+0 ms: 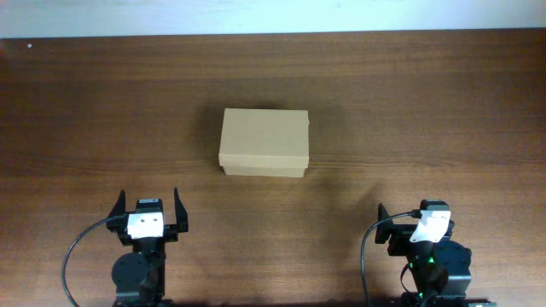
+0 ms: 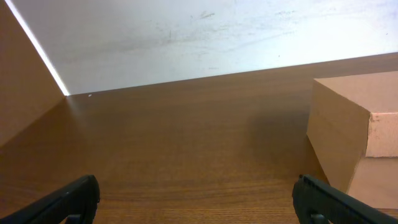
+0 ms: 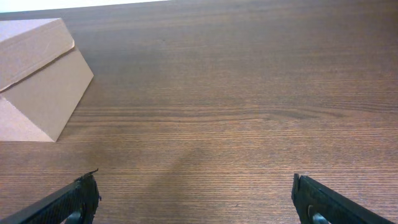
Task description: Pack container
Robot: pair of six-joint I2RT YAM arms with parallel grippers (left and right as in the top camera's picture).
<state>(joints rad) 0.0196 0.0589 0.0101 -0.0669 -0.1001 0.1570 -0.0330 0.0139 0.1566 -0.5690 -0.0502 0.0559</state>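
Observation:
The container (image 1: 264, 142) is a plain tan cardboard box with its lid down, standing on the wooden table a little left of centre. My left gripper (image 1: 149, 197) rests near the front edge, left of and in front of the box, open and holding nothing. My right gripper (image 1: 415, 213) sits at the front right, also open and empty. In the left wrist view the container (image 2: 354, 124) fills the right side, beyond the wide-apart fingers of the left gripper (image 2: 196, 190). The right wrist view has the container (image 3: 37, 74) at the upper left, well ahead of the right gripper (image 3: 196, 186).
The dark brown wooden table (image 1: 409, 102) runs back to a white wall (image 1: 273, 15). A brown side panel (image 2: 18, 81) stands at the table's left edge in the left wrist view. Black cables loop beside both arm bases at the front.

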